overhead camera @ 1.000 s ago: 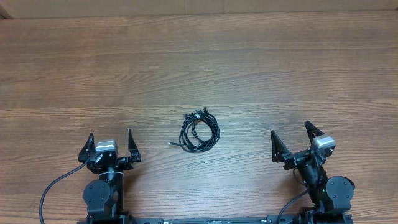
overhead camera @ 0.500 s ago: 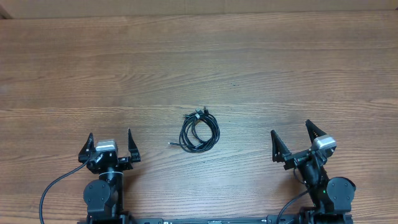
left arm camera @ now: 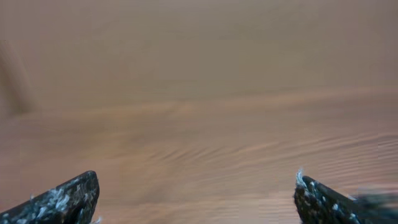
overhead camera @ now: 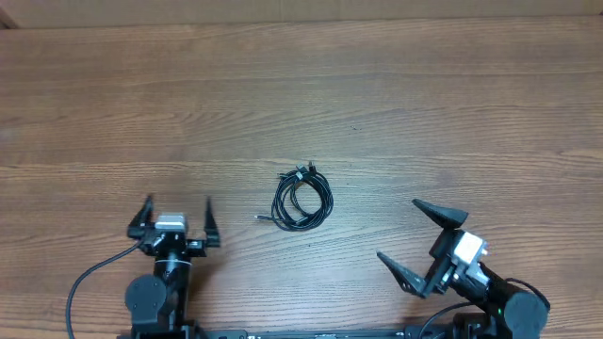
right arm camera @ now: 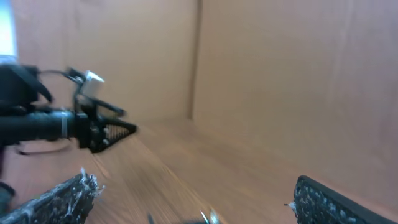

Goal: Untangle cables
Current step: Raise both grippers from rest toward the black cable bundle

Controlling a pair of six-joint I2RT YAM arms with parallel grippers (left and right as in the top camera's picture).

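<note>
The right gripper [overhead camera: 397,229] is swinging round toward the cables [overhead camera: 302,199] — jaws fully spread, holding nothing — while the left gripper [overhead camera: 178,202], equally wide and empty, is moving quickly. The coil is lying untouched between them; the blurred right wrist view is perhaps catching its edge.

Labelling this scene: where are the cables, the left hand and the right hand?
cables [overhead camera: 327,201], overhead view, right edge of the coil.
left hand [overhead camera: 177,201], overhead view, midway between its open fingertips.
right hand [overhead camera: 397,229], overhead view, midway between its open fingertips.
</note>
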